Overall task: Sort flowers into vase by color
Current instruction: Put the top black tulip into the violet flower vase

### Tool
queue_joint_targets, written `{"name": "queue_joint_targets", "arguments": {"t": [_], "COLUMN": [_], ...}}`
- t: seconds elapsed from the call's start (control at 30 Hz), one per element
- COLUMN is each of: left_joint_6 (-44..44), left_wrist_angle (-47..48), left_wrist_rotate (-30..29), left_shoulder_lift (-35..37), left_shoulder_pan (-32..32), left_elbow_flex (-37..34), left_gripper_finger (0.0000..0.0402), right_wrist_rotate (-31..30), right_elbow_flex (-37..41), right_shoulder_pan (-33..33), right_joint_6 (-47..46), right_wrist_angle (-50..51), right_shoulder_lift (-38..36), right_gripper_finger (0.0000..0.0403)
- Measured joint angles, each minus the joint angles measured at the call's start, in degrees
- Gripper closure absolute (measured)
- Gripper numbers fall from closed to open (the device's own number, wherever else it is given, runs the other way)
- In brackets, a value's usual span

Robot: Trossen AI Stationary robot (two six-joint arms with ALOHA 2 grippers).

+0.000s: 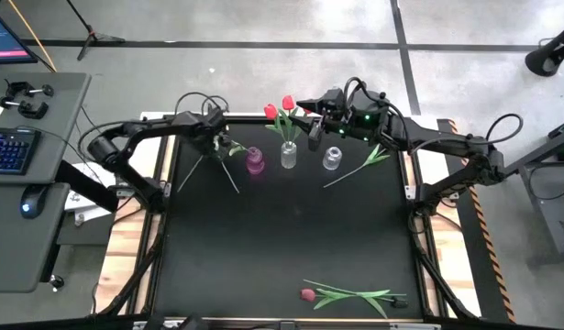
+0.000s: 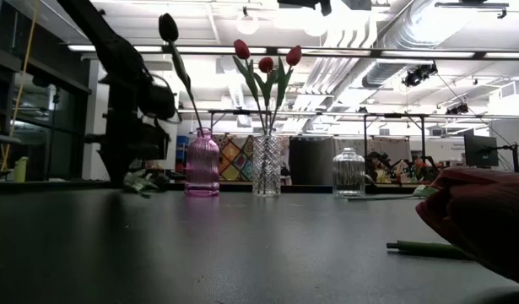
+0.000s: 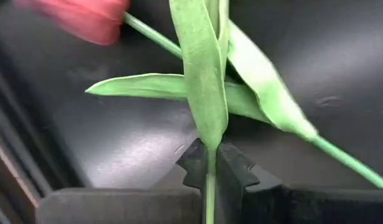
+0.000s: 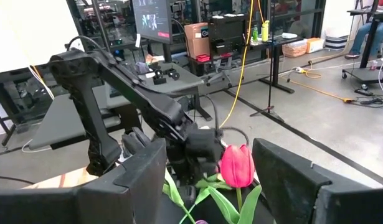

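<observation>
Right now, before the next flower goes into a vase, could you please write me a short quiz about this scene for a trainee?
1. How many vases stand on the table?
2. True or false: the left gripper is shut on the stem of a flower.
3. Which vase holds the red tulips? A: the pink vase. B: the cut-glass vase. C: the small clear vase.
Key: 1. three; 2. true; 3. B.

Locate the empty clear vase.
In the high view, the empty clear vase stands at the right end of the three-vase row at the table's far side, beside the middle vase holding red tulips.
</observation>
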State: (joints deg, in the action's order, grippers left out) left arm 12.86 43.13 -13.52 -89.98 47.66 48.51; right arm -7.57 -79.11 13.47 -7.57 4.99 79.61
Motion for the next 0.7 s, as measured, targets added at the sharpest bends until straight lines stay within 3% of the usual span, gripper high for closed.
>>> {"name": "queue_joint_targets", "arguments": {"t": [0.27,0.4,0.53,0.7], "left_joint_6": [2.74,4.91,6.7,7.96], "left_wrist_angle": [6.79,4.17,-9.63,-37.61], "left_wrist_rotate": [1.91,3.65,6.07,6.4], "left_shoulder_lift": [17.76,28.95,38.21,42.94], "left_shoulder_pan": [-0.45,-1.37,-3.14,-5.29], "left_elbow_flex": [0.02,0.02,-0.15,-4.33], "left_gripper_finger": [0.04,0.0401,0.0401,0.0401], "right_wrist_rotate": [0.0,0.0,0.0,0.02], "right_elbow_flex": [0.0,0.0,0.0,0.0], "right_shoulder_pan": [-0.01,0.0,0.0,0.0], "right_joint_6": [0.04,0.05,0.07,0.33], "right_wrist_angle": [-0.02,-0.03,-0.04,-0.07], "right_shoulder_lift": [0.0,0.0,0.0,0.0], "right_gripper_finger": [0.0175,0.0175,0.0175,0.0175]}}
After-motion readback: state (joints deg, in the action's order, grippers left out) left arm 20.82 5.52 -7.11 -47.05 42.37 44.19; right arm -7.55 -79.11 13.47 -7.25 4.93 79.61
